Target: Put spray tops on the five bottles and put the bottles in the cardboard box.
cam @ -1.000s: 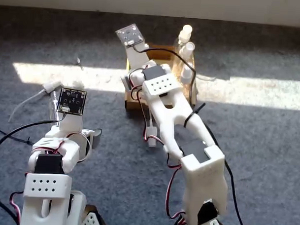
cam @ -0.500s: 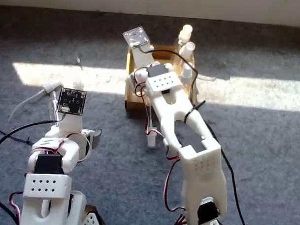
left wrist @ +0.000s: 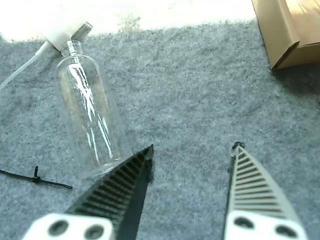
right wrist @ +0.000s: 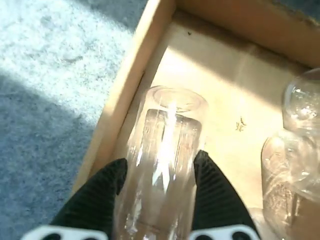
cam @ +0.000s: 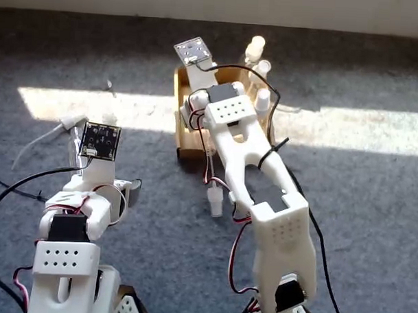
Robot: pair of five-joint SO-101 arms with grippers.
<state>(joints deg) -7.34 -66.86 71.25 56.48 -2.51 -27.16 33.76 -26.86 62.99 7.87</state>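
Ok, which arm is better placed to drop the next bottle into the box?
Right. The right gripper is shut on a bottle held over the cardboard box. The left gripper is open above carpet, beside a topless bottle, off to the box's side.

Grey carpet under box, bottle

The white right arm stretches forward, right hand clamped on a clear bottle. The white left arm sits folded, left hand spread open.
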